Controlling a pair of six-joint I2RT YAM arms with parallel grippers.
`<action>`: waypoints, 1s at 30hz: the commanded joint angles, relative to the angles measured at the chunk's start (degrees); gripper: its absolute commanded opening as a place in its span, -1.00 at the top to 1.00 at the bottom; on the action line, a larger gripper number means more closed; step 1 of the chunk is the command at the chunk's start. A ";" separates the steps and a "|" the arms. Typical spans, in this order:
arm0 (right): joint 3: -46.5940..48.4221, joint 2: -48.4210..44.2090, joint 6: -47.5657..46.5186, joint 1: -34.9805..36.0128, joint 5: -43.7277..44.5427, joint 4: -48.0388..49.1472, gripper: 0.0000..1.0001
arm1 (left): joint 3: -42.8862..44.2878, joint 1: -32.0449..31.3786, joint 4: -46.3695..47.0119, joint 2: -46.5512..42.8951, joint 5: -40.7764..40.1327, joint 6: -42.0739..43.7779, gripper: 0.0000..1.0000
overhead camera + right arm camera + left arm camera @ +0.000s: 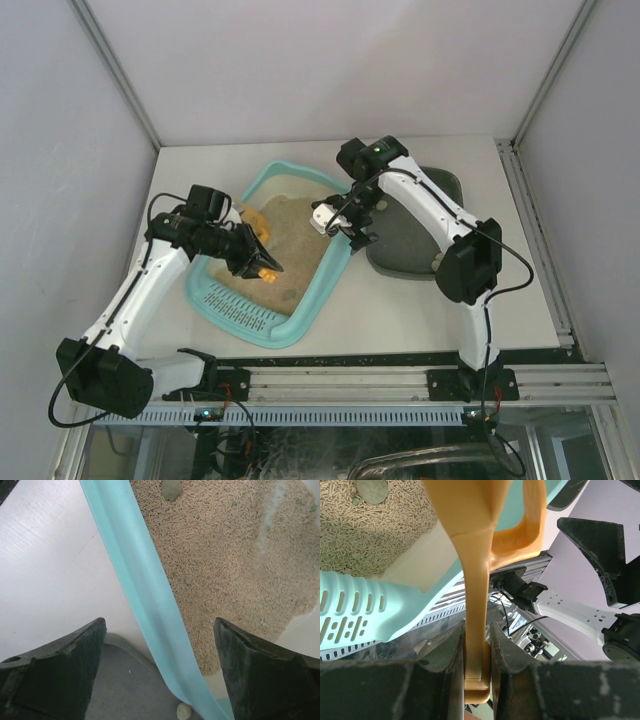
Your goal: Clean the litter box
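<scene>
The turquoise litter box (318, 300) lies at the table's middle left, with tan litter inside and a slotted grate (236, 306) at its near end. My left gripper (255, 262) is over the litter, shut on the handle of an orange scoop (266, 269). In the left wrist view the handle (476, 630) is clamped between my fingers, to the right of the grate (350, 610). My right gripper (350, 232) is open and empty, and its jaws straddle the box's right rim (145, 590) without touching it. A grey-green clump (171, 487) lies on the litter; it also shows in the left wrist view (372, 489).
A smaller dark grey tray (415, 245) sits right beside the litter box on its right. In the right wrist view a small pale lump (184, 711) lies in that tray (125, 690) against the turquoise wall. White enclosure walls stand around the table.
</scene>
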 commanded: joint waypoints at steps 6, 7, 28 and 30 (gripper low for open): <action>1.47 5.13 8.74 1.92 -2.92 -0.22 -0.33 | -2.45 1.88 0.72 -0.56 3.83 4.01 1.00; 2.10 5.82 10.20 2.20 -3.31 -0.63 -0.25 | -2.66 2.14 0.72 -0.48 4.07 4.31 1.00; 8.40 8.86 35.70 5.99 -15.34 -1.38 1.00 | -5.00 3.57 0.22 0.95 3.40 5.84 1.00; 6.58 6.76 30.50 5.22 -13.18 -1.39 1.00 | -4.57 3.52 -0.02 1.42 3.13 6.06 1.00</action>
